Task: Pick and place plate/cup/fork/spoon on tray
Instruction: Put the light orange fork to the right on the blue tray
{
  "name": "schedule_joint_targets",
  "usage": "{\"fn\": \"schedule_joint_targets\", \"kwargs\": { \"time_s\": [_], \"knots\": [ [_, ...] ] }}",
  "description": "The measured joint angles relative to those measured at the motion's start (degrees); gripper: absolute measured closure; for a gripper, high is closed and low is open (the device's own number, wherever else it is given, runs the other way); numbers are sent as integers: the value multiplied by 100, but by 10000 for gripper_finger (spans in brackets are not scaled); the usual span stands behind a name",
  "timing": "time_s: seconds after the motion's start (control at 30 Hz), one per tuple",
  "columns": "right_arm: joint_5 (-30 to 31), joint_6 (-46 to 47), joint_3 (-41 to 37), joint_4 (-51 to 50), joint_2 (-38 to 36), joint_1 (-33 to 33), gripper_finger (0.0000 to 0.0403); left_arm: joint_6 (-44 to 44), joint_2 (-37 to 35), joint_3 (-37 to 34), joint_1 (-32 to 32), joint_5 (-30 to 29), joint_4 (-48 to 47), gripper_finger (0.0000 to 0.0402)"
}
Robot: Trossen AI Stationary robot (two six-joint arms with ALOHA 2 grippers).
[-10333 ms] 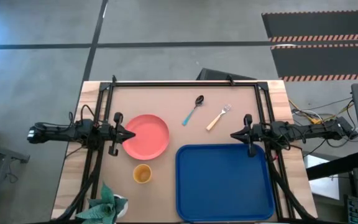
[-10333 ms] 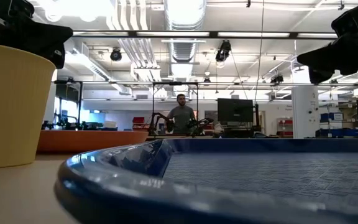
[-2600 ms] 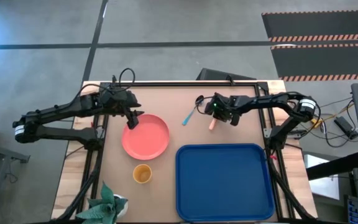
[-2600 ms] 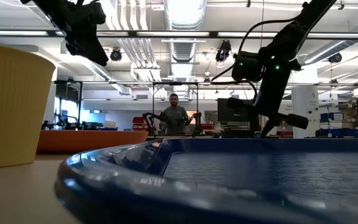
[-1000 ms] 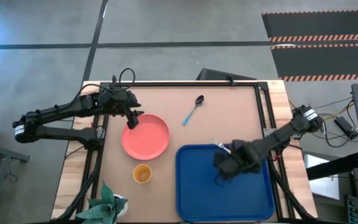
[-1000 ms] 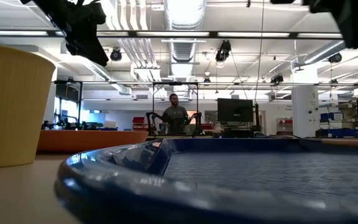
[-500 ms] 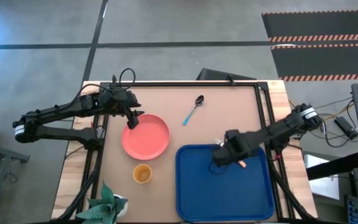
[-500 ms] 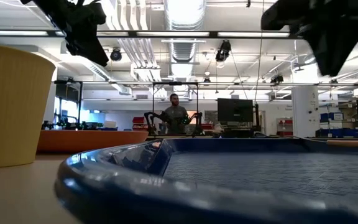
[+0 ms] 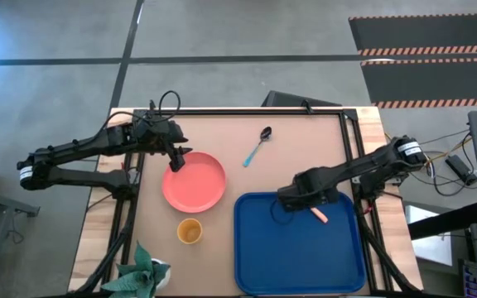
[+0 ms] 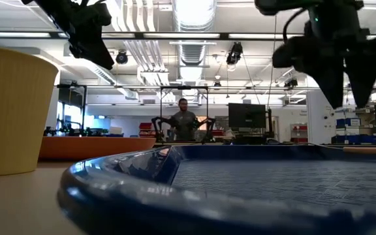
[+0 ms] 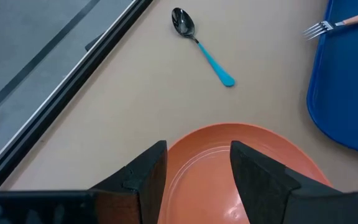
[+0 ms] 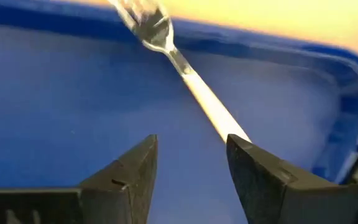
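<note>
High view: my right gripper (image 9: 292,199) released, fork (image 9: 317,212) on tray (image 9: 255,257); my left gripper (image 9: 175,161) part open above plate (image 9: 194,182) 11 o'clock rim. Plate looks rigid, slick; pinch rim.

I count: plate (image 9: 194,181) ×1 | cup (image 9: 190,231) ×1 | fork (image 9: 316,213) ×1 | spoon (image 9: 257,146) ×1 | tray (image 9: 296,265) ×1 | plant (image 9: 143,271) ×1

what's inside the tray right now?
Only the fork shows in the tray, near the far rim, tines over the edge. The right gripper is open above it, and the arm covers part of the tray floor.
</note>
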Motion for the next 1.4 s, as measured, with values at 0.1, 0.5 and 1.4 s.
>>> {"fn": "schedule_joint_targets", "kwargs": {
  "time_s": [0.1, 0.5, 1.4],
  "knots": [
    [-7, -86, -388, 443, 2, 35, 219, 0, 0, 0, 2, 2, 0, 242],
    [-46, -453, -1268, 1278, 2, 31, 220, -16, 0, 0, 1, 13, 0, 242],
    [4, 667, -1571, 2150, -15, 70, 370, -149, 0, 0, 0, 13, 4, 242]
  ]
}}
